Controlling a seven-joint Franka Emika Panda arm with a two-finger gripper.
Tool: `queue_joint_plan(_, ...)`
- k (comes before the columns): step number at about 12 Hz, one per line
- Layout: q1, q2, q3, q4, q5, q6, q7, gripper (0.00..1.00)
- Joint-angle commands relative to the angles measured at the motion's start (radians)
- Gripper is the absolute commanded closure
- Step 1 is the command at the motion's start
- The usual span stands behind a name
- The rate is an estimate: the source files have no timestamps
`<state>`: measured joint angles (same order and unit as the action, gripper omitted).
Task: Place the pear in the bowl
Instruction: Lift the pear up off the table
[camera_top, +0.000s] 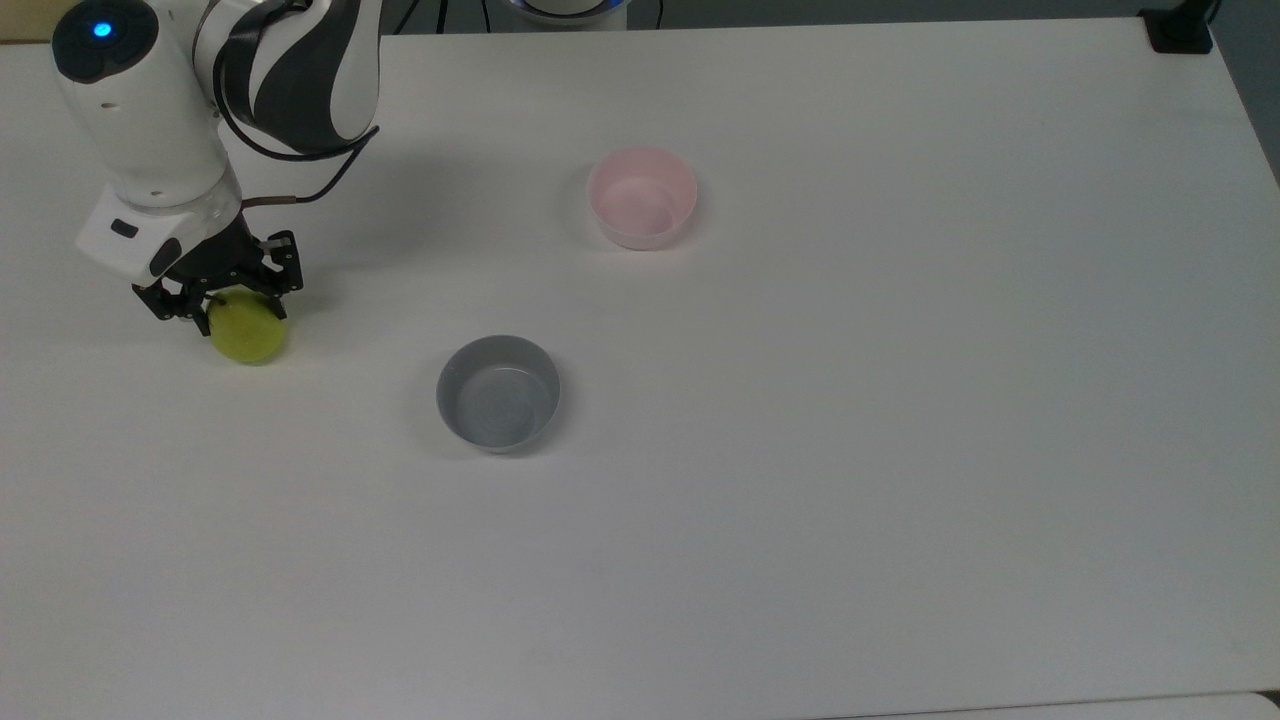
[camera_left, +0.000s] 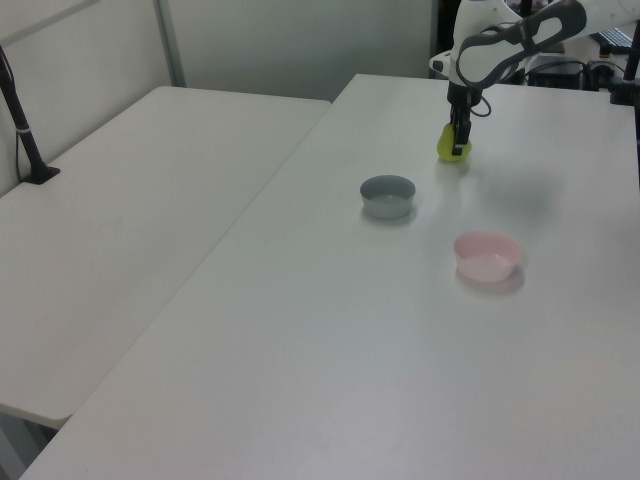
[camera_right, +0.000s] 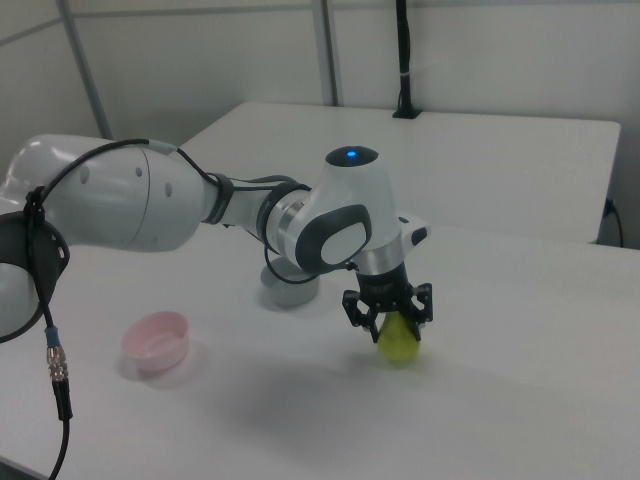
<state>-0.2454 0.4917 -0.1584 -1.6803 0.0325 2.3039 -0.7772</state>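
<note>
A: Pear (camera_top: 247, 335) sits on the white table (camera_top: 800, 500), mid-left of the top view, lower centre-right of the right view (camera_right: 400, 342), upper right of the left view (camera_left: 452, 150).

B: Gripper?

A: Gripper (camera_top: 224, 296) is down over the pear's top. Fingers (camera_right: 360, 312) straddle it, one on each side, narrowed to about pear width. Looks like contact on both sides in the right view. Pear bottom is on the table, not lifted.

B: So it has it?

A: Closed around it, as far as I can see. Stem is hidden under the gripper.

B: Bowl?

A: Pink bowl (camera_top: 641, 197) is upper centre of the top view, well apart from the pear, nothing in it. In the right view it's at lower left (camera_right: 157, 341); in the left view it's right of centre (camera_left: 487, 256).

B: Anything else on the table?

A: Grey bowl (camera_top: 498, 392), left of centre in the top view, between pear and pink bowl but lower in the frame. Also holds nothing. Arm (camera_top: 150, 110) comes in from the upper left corner of the top view, blue light on its wrist.
</note>
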Motion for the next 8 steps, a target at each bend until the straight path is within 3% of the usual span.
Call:
queue_joint_plan(1,0.009,-0.082,-0.004,-0.013,0.018,-0.095,-0.005,1.0)
queue_joint_plan(6,0.034,-0.205,0.007,-0.006,0.018,-0.271,0.038,1.0)
queue_joint_plan(8,0.044,-0.232,0.007,0.051,0.018,-0.389,0.077,1.0)
